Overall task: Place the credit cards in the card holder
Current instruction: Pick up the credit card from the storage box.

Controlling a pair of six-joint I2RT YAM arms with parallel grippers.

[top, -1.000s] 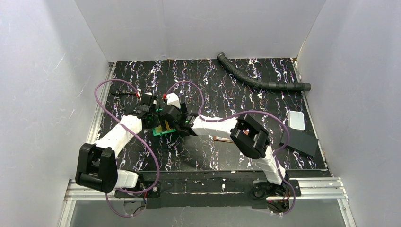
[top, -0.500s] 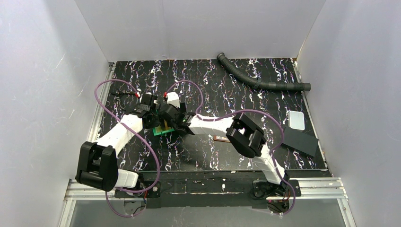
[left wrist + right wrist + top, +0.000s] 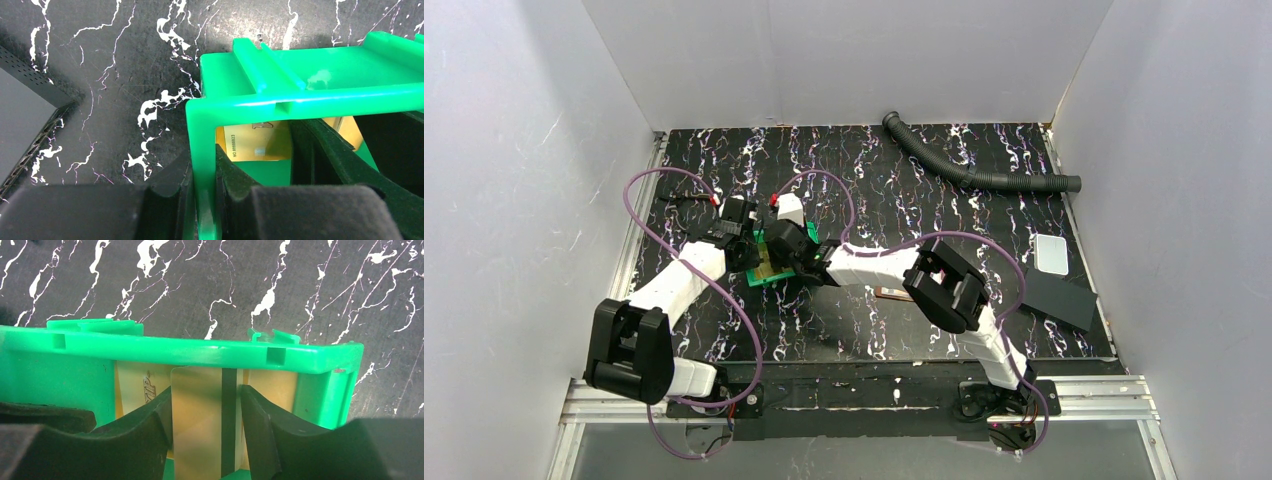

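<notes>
The left gripper point(image 3: 202, 167) is clenched on the wall of the green bin point(image 3: 300, 95). Inside the bin, the right gripper point(image 3: 206, 395) pinches a tan credit card point(image 3: 197, 440), seemingly touching both of its long edges. Thin plastic squeezed edgewise could bow and spring free, or drag the yellow card point(image 3: 255, 145) with it. Only the top view shows the card holder point(image 3: 889, 293), at four o'clock from the bin. The left wrist view shows the wall clamp.
</notes>
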